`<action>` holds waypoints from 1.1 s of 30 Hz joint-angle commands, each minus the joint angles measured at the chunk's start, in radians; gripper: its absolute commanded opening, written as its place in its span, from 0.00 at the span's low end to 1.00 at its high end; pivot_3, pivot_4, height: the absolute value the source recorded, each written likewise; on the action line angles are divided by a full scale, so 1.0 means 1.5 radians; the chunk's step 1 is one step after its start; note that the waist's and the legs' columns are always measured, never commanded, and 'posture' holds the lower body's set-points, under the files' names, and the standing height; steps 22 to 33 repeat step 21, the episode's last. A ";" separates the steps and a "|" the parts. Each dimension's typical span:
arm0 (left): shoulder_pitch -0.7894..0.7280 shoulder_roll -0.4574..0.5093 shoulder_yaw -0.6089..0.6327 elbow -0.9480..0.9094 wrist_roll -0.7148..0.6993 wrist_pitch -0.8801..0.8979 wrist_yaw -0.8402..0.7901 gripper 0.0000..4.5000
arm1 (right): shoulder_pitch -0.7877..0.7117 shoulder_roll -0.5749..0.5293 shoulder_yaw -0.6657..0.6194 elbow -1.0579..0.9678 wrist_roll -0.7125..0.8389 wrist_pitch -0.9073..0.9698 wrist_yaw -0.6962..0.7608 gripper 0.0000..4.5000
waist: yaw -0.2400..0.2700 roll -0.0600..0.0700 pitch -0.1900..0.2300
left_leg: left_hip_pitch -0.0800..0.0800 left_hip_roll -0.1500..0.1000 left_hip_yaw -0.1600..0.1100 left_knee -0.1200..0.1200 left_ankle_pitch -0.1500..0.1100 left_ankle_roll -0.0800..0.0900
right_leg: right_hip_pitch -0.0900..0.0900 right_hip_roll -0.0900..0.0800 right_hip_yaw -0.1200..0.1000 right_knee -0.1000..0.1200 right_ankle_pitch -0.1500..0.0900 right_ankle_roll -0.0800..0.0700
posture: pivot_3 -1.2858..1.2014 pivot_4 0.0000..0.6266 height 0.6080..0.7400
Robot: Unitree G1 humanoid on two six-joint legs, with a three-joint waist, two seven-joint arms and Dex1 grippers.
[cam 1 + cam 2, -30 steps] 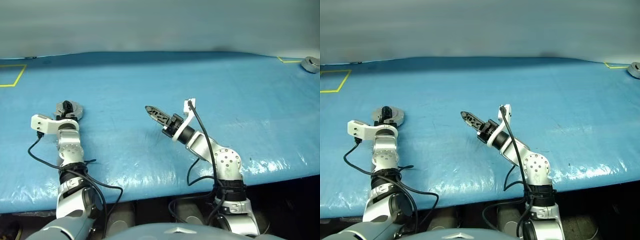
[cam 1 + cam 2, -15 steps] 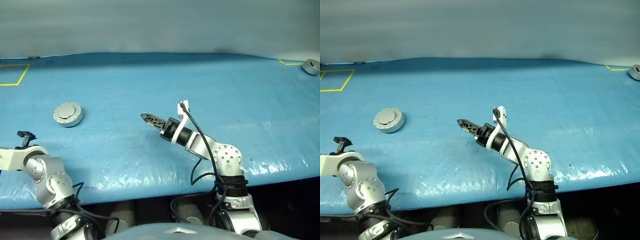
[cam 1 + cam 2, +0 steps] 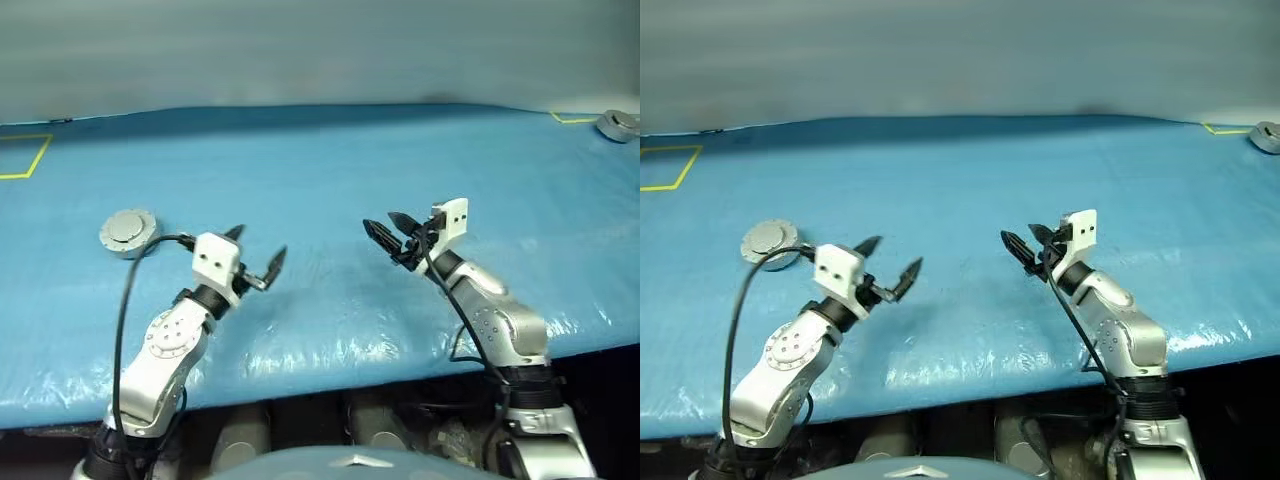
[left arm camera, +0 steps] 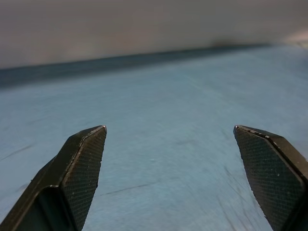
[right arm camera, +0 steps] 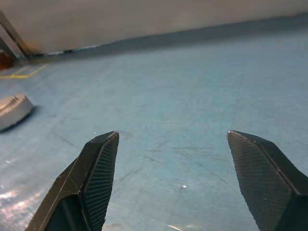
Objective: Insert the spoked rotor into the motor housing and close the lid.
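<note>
On the blue worktop (image 3: 330, 170) we see a closed round grey disc (image 3: 128, 231) at the left of the head view, with the light-grey outer face of the lid on top; we judge the housing is below it. It looks like stiff, rather heavy metal, and smooth, so we would take it across the ribbed rim. Another small grey part (image 3: 619, 125) lies in the upper right corner. Our left gripper (image 3: 255, 262) hovers just right of the disc, fingers spread and empty. Our right gripper (image 3: 391, 234) points toward the left of the frame, also spread, grasping nothing.
</note>
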 commanded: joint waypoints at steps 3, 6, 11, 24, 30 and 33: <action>-0.048 0.008 -0.036 0.107 0.053 -0.060 -0.101 1.00 | 0.018 -0.061 0.048 0.042 -0.138 -0.109 0.063 0.88 | 0.005 0.000 0.000 | 0.000 0.000 0.000 0.000 0.000 0.000 | 0.000 0.000 0.000 0.000 0.000 0.001 | 0.52 0.24 1.00; -0.069 -0.022 -0.023 0.156 0.039 -0.101 -0.134 1.00 | 0.033 -0.073 0.052 0.045 -0.158 -0.123 0.083 0.99 | 0.009 0.000 0.000 | -0.001 0.000 0.000 0.001 0.000 0.000 | 0.000 0.000 0.000 0.000 0.000 0.000 | 0.52 0.24 1.00; -0.072 -0.055 -0.020 0.200 0.061 -0.144 -0.144 1.00 | 0.056 -0.062 0.036 0.020 -0.155 -0.125 0.090 0.99 | 0.010 0.000 0.000 | -0.001 -0.001 0.001 0.002 0.000 0.000 | 0.001 -0.001 0.002 -0.001 0.002 0.003 | 0.52 0.24 1.00; -0.052 -0.057 0.014 0.180 0.034 -0.132 -0.187 1.00 | 0.034 -0.043 0.027 0.014 -0.156 -0.113 0.086 0.99 | 0.011 0.000 0.000 | 0.000 -0.001 0.001 0.002 0.000 0.000 | 0.001 -0.001 0.002 0.000 0.002 0.003 | 0.52 0.24 1.00; -0.052 -0.057 0.014 0.180 0.034 -0.132 -0.187 1.00 | 0.034 -0.043 0.027 0.014 -0.156 -0.113 0.086 0.99 | 0.011 0.000 0.000 | 0.000 -0.001 0.001 0.002 0.000 0.000 | 0.001 -0.001 0.002 0.000 0.002 0.003 | 0.52 0.24 1.00; -0.052 -0.057 0.014 0.180 0.034 -0.132 -0.187 1.00 | 0.034 -0.043 0.027 0.014 -0.156 -0.113 0.086 0.99 | 0.011 0.000 0.000 | 0.000 -0.001 0.001 0.002 0.000 0.000 | 0.001 -0.001 0.002 0.000 0.002 0.003 | 0.52 0.24 1.00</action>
